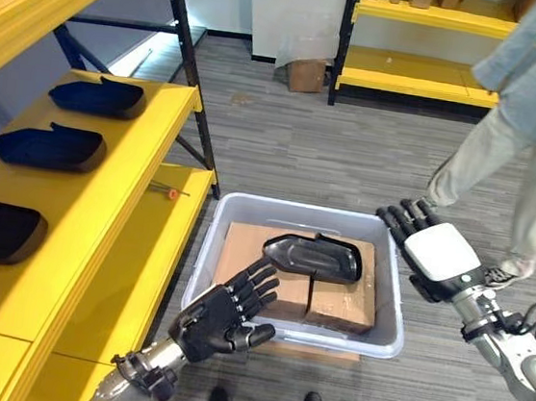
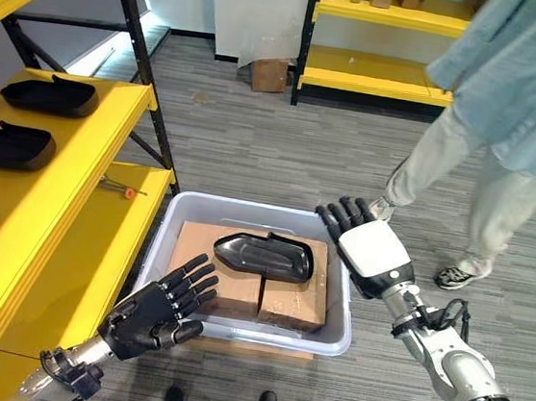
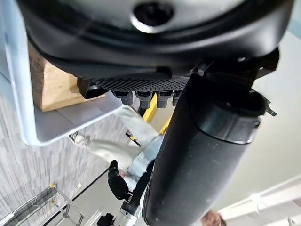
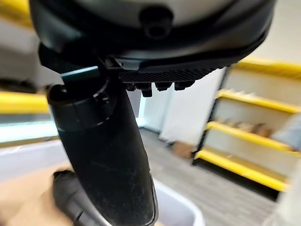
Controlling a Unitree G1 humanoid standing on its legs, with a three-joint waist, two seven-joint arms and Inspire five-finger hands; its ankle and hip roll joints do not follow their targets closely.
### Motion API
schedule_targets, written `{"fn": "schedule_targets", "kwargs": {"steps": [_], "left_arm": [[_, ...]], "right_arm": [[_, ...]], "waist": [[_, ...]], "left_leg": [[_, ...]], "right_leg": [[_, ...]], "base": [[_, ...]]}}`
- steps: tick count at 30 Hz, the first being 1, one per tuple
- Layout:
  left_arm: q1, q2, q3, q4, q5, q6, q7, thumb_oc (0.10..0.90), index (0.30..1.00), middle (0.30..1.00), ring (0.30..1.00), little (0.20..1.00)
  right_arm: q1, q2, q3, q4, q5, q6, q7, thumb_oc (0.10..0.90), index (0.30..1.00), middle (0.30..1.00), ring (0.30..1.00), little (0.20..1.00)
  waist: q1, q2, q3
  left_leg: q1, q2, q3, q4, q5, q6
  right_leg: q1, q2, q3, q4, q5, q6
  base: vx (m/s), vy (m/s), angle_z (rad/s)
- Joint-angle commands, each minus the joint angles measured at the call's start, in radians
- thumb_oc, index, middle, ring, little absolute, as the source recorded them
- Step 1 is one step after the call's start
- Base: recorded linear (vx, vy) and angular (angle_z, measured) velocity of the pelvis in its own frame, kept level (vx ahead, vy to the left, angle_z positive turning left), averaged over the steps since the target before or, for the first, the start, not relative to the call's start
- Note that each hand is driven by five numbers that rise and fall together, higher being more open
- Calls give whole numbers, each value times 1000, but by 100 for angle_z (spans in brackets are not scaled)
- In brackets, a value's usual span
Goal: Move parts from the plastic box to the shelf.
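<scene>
One black part [image 1: 314,257] lies in the plastic box [image 1: 383,341], in the middle of the head views. It rests on top of two brown cardboard boxes [image 1: 342,301] that sit side by side inside the plastic box. The plastic box is pale grey and stands on the grey floor [image 1: 351,152].

The left hand [image 1: 221,317] is at the lower left of the plastic box, over its near rim. Its fingers [image 1: 260,285] are spread wide and hold nothing. They point toward the black part but do not touch it.

The right hand [image 1: 434,254] is at the right side of the plastic box, near its far corner. It has a white cover on its back. Its fingers [image 1: 405,216] are straight and hold nothing.

A yellow shelf [image 1: 123,194] runs down the left side of the frame. Four more dark parts [image 1: 49,148] already lie in a row on it. A small tool with an orange tip [image 1: 168,190] lies on a lower board of the shelf, near the far left corner of the plastic box.

A person [image 1: 525,114] in a blue top and light trousers stands at the upper right, close to the right hand. Another yellow rack [image 1: 431,45] stands at the top, with a cardboard box [image 1: 307,73] on the floor beside it.

No writing can be read anywhere.
</scene>
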Motion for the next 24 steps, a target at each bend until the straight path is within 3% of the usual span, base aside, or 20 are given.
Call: {"fn": "schedule_targets", "kwargs": {"steps": [1,7,8,10,14,17,24], "left_arm": [[-96,19,-21,-70,-50,-62,-39,900,1000,1000,1000,1000],[-125,7,-28,-64,-52,-82,-33,900,1000,1000,1000,1000],[-133,1,-30,-62,-47,-87,-33,900,1000,1000,1000,1000],[-136,-6,-30,-62,-42,-92,-37,900,1000,1000,1000,1000],[-156,-21,-33,-54,-36,-96,-45,900,1000,1000,1000,1000],[-182,-31,-37,-44,-35,-91,-50,900,1000,1000,1000,1000],[-193,-38,-40,-40,-36,-75,-65,900,1000,1000,1000,1000]], "right_arm": [[-189,-77,5,14,15,8,-30,900,1000,1000,1000,1000],[-304,-56,90,65,34,31,2,900,1000,1000,1000,1000],[-326,-41,118,110,74,86,45,900,1000,1000,1000,1000],[-339,-24,141,165,134,131,52,900,1000,1000,1000,1000],[-388,58,160,338,217,250,14,900,1000,1000,1000,1000],[-430,121,165,464,143,288,-45,900,1000,1000,1000,1000],[-487,123,213,545,74,335,-66,900,1000,1000,1000,1000]], "waist": [[40,-9,-3],[54,4,51],[62,9,66],[69,12,77],[82,25,98],[92,41,108],[104,57,105]], "left_leg": [[-37,49,-6,39,-16,-19],[-77,63,-30,52,0,-29],[-91,69,-37,53,8,-34],[-102,73,-44,55,15,-37],[-120,77,-57,58,28,-43],[-129,76,-67,60,34,-46],[-137,70,-78,65,39,-49]], "right_leg": [[1,-26,-1,87,-123,32],[-39,-10,-16,117,-137,13],[-52,-5,-24,123,-139,7],[-60,-1,-31,127,-140,2],[-76,4,-44,139,-143,-8],[-81,5,-52,148,-149,-16],[-85,1,-59,163,-155,-21]], "base": [[-50,-57,5],[-80,-80,6],[-87,-82,13],[-75,-81,12],[-43,-50,8],[-13,-13,2],[4,-2,0]]}}
